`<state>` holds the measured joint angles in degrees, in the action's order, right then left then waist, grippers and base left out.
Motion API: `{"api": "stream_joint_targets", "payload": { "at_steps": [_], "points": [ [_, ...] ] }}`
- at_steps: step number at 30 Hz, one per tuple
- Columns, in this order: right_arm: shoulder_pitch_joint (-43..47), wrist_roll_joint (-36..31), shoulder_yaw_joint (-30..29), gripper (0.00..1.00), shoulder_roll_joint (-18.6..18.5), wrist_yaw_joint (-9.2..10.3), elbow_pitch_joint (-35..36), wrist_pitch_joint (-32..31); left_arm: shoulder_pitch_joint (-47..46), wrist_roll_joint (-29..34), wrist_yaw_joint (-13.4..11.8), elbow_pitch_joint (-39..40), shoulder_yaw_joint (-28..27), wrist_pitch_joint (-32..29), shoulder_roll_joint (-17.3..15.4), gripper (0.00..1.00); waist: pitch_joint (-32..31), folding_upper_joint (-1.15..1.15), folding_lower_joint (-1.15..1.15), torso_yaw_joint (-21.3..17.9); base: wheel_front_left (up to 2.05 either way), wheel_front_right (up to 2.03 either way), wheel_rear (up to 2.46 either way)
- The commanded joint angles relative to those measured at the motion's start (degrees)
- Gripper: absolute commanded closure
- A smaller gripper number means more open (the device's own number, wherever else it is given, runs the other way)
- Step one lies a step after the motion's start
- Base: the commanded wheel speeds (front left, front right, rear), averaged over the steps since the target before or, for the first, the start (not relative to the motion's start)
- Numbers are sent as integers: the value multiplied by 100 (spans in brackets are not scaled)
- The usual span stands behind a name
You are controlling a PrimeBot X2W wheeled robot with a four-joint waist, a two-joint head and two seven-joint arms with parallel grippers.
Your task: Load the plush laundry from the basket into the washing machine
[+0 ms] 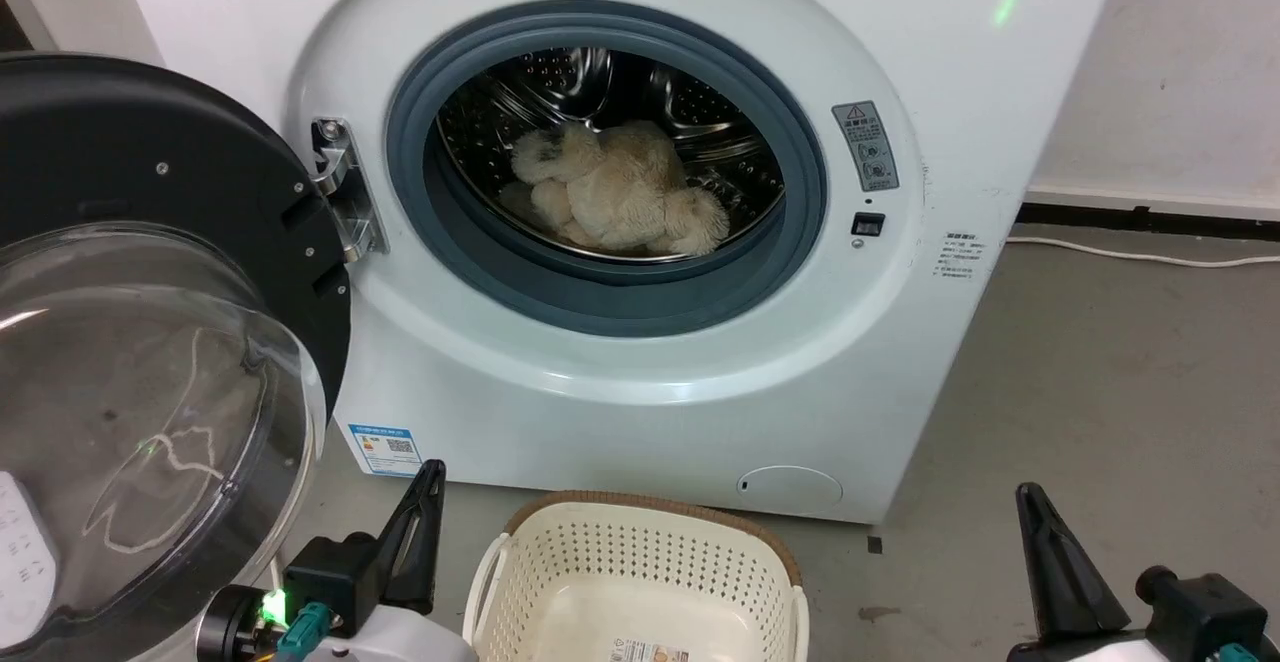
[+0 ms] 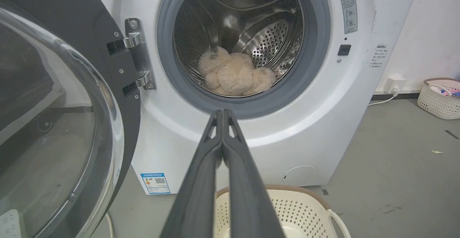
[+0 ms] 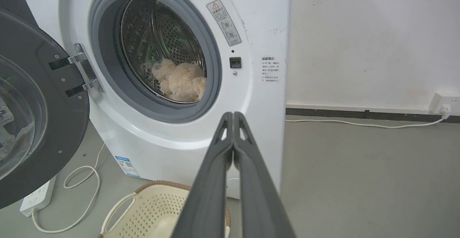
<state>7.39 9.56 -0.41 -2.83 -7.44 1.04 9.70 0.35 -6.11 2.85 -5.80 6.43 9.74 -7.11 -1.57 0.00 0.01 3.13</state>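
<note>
The cream-beige plush laundry (image 1: 620,197) (image 2: 233,74) (image 3: 181,81) lies on the bottom of the steel drum inside the white washing machine (image 1: 640,342). Its black-framed bubble door (image 1: 150,362) hangs wide open at the left. On the floor in front stands the cream basket (image 1: 640,582) (image 2: 298,209) (image 3: 151,213), with nothing plush in it. My left gripper (image 1: 435,467) (image 2: 222,111) sits shut, low beside the basket's left side. My right gripper (image 1: 1028,490) (image 3: 233,114) is shut too, low at the right, well back from the machine.
A white cable (image 1: 1150,257) runs along the grey floor to a wall socket (image 3: 444,105) at the right. A power strip (image 3: 37,196) with a looped cord lies under the open door. A second basket (image 2: 440,97) stands by the wall.
</note>
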Motion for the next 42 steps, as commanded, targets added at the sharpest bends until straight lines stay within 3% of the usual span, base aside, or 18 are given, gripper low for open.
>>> {"api": "stream_joint_targets", "payload": {
  "at_steps": [1,42],
  "points": [
    [-135,-56,6,100,-2,-2,-13,-28,-13,50,-49,45,-37,-36,32,100,4,0,0,-6,0,0,0],
    [-437,-507,24,100,-3,-3,-58,-499,-24,331,-167,312,-341,-506,228,100,80,0,-1,-160,0,0,0]
  ]
}}
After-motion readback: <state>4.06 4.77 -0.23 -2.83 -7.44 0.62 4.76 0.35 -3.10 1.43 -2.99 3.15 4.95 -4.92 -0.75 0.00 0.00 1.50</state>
